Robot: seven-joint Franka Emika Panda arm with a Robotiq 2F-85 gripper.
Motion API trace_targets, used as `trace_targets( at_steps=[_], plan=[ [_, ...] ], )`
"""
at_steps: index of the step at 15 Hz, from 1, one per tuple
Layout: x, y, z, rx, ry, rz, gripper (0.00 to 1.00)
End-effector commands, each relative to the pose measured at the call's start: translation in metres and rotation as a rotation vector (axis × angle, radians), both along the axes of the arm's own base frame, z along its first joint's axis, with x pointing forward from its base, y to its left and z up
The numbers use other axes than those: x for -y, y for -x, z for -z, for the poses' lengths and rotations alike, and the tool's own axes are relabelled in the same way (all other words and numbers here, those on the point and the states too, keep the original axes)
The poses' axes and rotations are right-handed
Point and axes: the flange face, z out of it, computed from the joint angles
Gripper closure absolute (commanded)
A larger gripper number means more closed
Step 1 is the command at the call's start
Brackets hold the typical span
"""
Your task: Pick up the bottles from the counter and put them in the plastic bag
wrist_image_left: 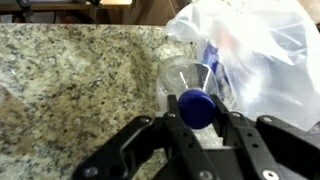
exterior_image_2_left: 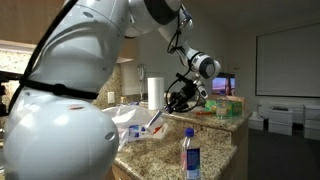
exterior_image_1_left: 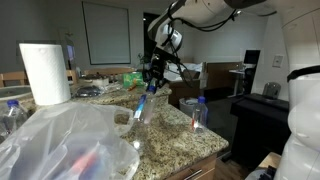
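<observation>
My gripper [wrist_image_left: 197, 118] is shut on a clear bottle [wrist_image_left: 190, 82] with a blue cap, pinched at the neck. In both exterior views the held bottle [exterior_image_1_left: 143, 105] [exterior_image_2_left: 160, 117] hangs tilted above the counter [exterior_image_1_left: 180, 140], close to the open edge of the crinkled translucent plastic bag [exterior_image_1_left: 70, 140] [wrist_image_left: 260, 50]. Something red and blue shows faintly inside the bag. A second bottle [exterior_image_1_left: 199, 113] [exterior_image_2_left: 191, 154] with a blue cap stands upright near the counter's edge.
A tall white paper towel roll [exterior_image_1_left: 45, 72] stands behind the bag. Green packages [exterior_image_2_left: 225, 106] and clutter sit at the counter's far end. Another blue-capped bottle [exterior_image_1_left: 12, 112] stands next to the bag.
</observation>
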Motion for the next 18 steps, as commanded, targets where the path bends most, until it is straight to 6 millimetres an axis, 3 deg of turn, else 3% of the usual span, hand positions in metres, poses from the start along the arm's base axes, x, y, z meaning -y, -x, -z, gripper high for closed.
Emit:
trace_targets(
  at_steps=[1, 4, 7, 10, 14, 15, 18],
  plan=[
    [-0.045, 0.002, -0.016, -0.023, -0.105, 0.025, 0.90],
    [-0.079, -0.001, -0.007, -0.017, -0.111, 0.068, 0.90],
    [-0.093, -0.002, 0.012, -0.022, -0.057, 0.097, 0.90],
    [-0.083, -0.003, 0.026, -0.026, -0.021, 0.152, 0.90],
    [-0.058, -0.009, 0.029, -0.006, 0.008, 0.235, 0.90],
    [-0.056, -0.011, 0.023, -0.010, 0.005, 0.260, 0.90],
    [-0.057, -0.013, 0.030, -0.034, 0.007, 0.356, 0.90]
  ],
)
